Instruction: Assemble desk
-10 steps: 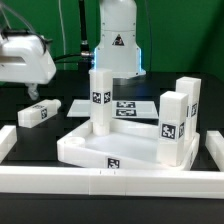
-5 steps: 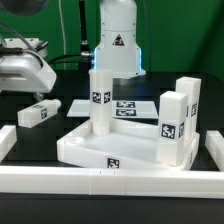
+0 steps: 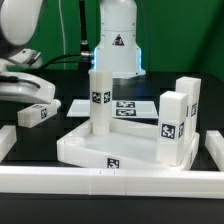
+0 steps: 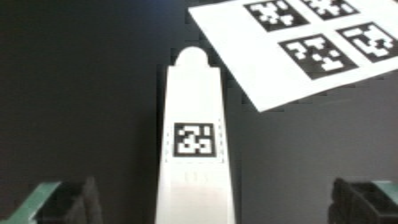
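Legs are the matter here: we are looking at a loose leg (image 4: 194, 150) lying flat on the dark worktop (image 3: 60, 108), at the exterior view's left and well apart from the tabletop (image 3: 110, 150). In the wrist view it is running lengthwise between the two fingers (image 4: 57, 200) of our hand (image 4: 214, 205), which is standing released, spread wide with clear room on both sides of the leg and touching nothing.

We are judging the leg to be a light, stiff plastic block with smooth, rather slippery faces. It should not bend or crush, but it could twist in a shallow pinch. We are favouring a hold across its two long side faces, near its middle where the tag sits, so that it hangs level.

The tabletop is resting in the near middle of the scene, with one leg (image 3: 99, 100) upright at its far left corner and two more (image 3: 178, 125) at its right side. Its near left corner is looking unoccupied.

For room, the marker board (image 4: 302, 45) is lying just beyond the loose leg's far end, not touching it. A white rail (image 3: 100, 180) is closing the near edge, so we are expecting to carry the leg high over the tray rim and past the upright leg.
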`<state>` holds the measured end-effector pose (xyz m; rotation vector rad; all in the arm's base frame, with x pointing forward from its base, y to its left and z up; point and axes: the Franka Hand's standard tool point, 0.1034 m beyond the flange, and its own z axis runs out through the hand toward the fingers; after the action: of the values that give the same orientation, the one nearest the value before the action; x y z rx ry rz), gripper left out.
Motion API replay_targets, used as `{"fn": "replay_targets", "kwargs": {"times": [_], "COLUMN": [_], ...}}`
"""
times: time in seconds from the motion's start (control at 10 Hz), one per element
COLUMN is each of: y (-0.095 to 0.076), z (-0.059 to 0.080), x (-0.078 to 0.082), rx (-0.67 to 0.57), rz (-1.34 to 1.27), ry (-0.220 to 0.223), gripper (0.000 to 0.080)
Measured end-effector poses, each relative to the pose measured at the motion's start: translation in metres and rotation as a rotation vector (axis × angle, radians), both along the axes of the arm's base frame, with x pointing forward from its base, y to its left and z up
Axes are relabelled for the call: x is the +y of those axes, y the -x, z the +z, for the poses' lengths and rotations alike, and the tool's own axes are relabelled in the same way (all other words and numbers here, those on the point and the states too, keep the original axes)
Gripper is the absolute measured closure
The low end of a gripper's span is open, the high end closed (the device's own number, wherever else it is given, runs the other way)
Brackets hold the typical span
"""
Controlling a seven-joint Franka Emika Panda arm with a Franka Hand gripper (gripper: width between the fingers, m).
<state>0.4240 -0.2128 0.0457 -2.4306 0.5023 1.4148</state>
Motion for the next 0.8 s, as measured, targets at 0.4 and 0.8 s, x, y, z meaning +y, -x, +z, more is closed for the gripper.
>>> {"fn": "replay_targets", "kwargs": {"times": [0.4, 0.8], "y": [0.006, 0.008], "z": [-0.021, -0.033], "x": [-0.005, -0.002], "rx": [0.047, 0.038], "rz": [0.011, 0.017], "ry": [0.014, 0.017], "gripper": [0.0150, 0.0150]}}
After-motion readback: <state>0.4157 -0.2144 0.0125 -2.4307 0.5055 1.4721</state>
